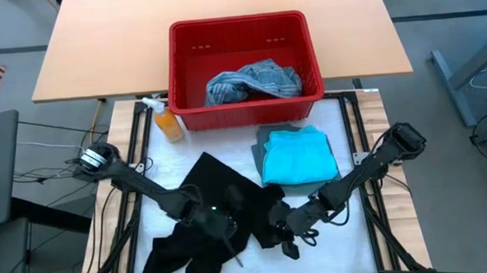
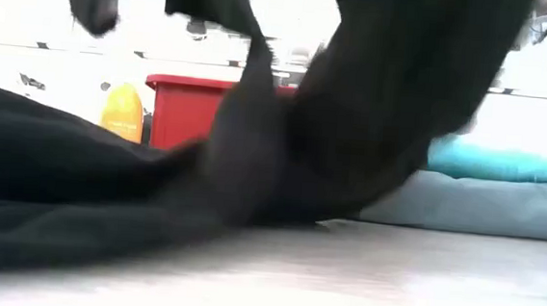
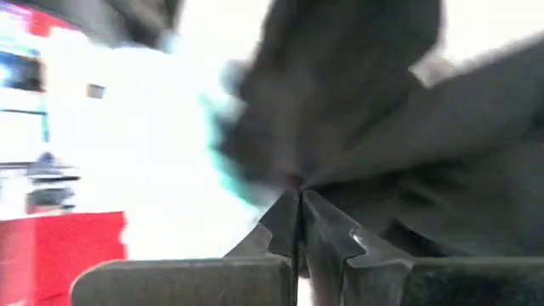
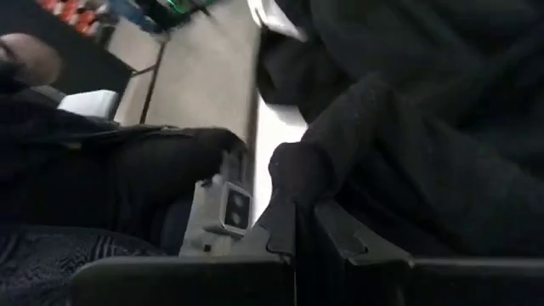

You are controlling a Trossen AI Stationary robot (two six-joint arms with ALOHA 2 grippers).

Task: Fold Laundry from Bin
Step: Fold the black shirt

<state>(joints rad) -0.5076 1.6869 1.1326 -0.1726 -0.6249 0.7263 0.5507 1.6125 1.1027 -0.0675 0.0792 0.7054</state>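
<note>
Black garment [image 1: 206,229] lies diagonally; left gripper [image 1: 224,228] and right gripper [image 1: 290,227] pinch it.

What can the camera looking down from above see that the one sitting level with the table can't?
Only the high view shows both arms, the left gripper and right gripper pinching the black garment, and the blue-grey garment inside the red bin.

Only the low view shows the black cloth lifted up off the table.

Both show the black garment, the bin, the orange spray bottle, and the turquoise garment lying on the grey-green one.
</note>
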